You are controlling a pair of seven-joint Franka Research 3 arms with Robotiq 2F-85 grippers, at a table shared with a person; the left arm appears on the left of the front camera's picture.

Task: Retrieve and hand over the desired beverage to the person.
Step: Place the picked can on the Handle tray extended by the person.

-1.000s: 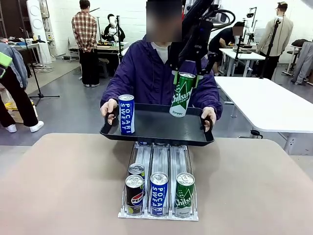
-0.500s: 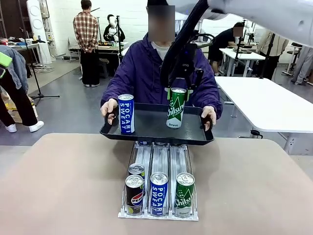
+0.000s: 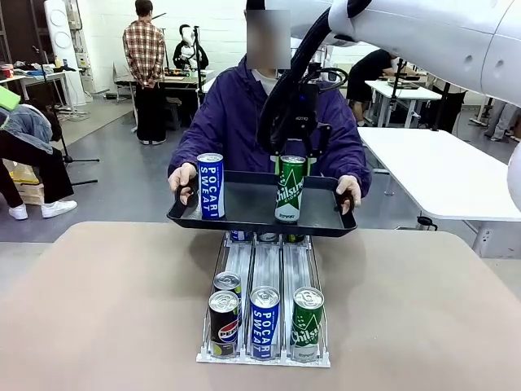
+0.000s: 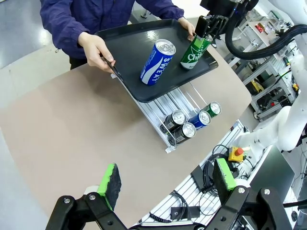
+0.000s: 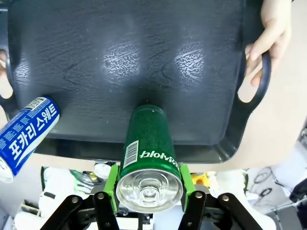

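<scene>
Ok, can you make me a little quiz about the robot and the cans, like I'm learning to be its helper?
1. True or false: the right gripper is shut on the green can.
2. Which can stands alone on the black tray with no gripper on it? A) a Pepsi can B) the blue Pocari Sweat can C) an orange can
3. Fill the gap: the person holds the tray by its handles with ____ hands.

Key
1. True. Its green pads clamp the can's top on both sides, and the can is upright at the tray.
2. B. It stands near the tray's left end in the front view.
3. Both.
</scene>
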